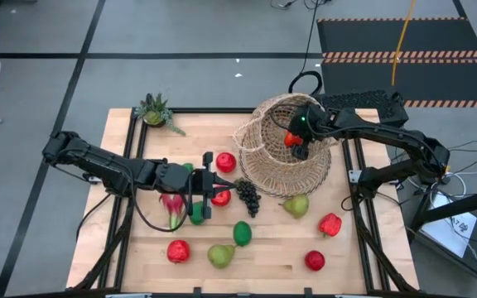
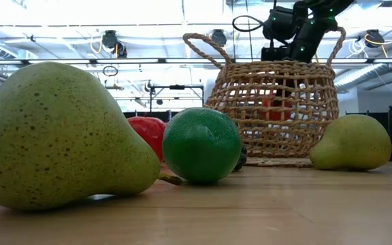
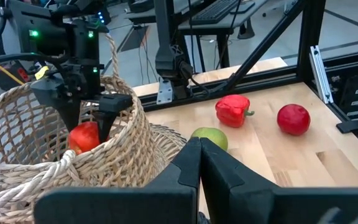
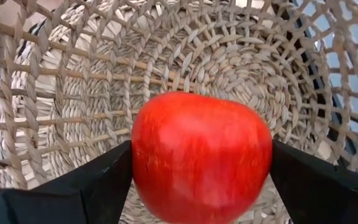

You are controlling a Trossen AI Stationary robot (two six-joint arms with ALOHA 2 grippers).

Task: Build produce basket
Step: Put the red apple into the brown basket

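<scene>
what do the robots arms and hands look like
Two dark, matte black jointed arms with black cables looping along them. The right hand carries a small green light on its wrist; the left hand ends in two flat, angular black fingers. A small yellow label shows on the right arm.

A big red apple (image 4: 201, 155) sits between the right gripper's (image 4: 201, 180) two dark fingers (image 4: 98, 186), which press on its sides. Behind the apple is the inside of the woven basket (image 4: 241, 59), its round bottom straight ahead.
</scene>
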